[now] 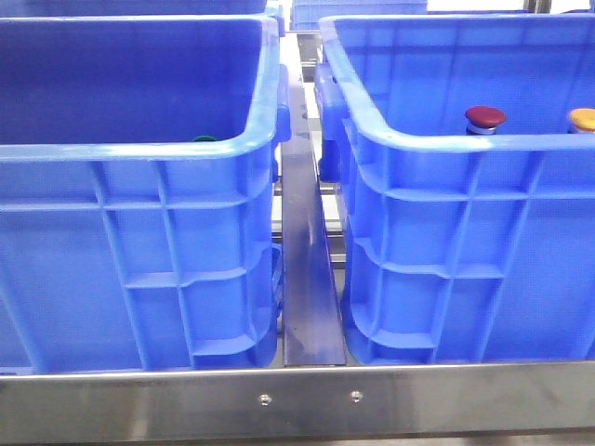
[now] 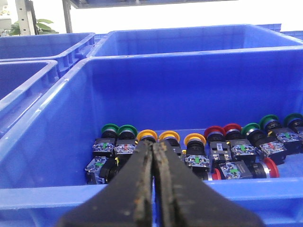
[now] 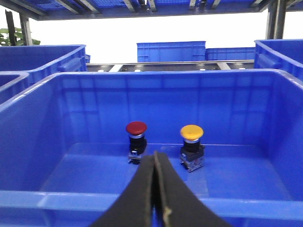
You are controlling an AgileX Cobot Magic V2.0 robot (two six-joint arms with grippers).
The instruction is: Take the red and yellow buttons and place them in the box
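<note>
The red button (image 1: 484,118) and the yellow button (image 1: 583,119) stand upright inside the right blue box (image 1: 446,144); only their caps show over its rim. In the right wrist view the red button (image 3: 136,140) and the yellow button (image 3: 191,145) stand side by side on the box floor (image 3: 142,175). My right gripper (image 3: 155,157) is shut and empty, just short of the near rim. My left gripper (image 2: 154,145) is shut and empty, over the near rim of the left crate (image 2: 71,127). Neither gripper shows in the front view.
The left crate (image 1: 139,149) holds a row of several green, yellow and red buttons (image 2: 199,151) along its floor; one green cap (image 1: 204,139) peeks over its rim. A steel rail (image 1: 307,279) runs between the crates. More blue crates stand behind.
</note>
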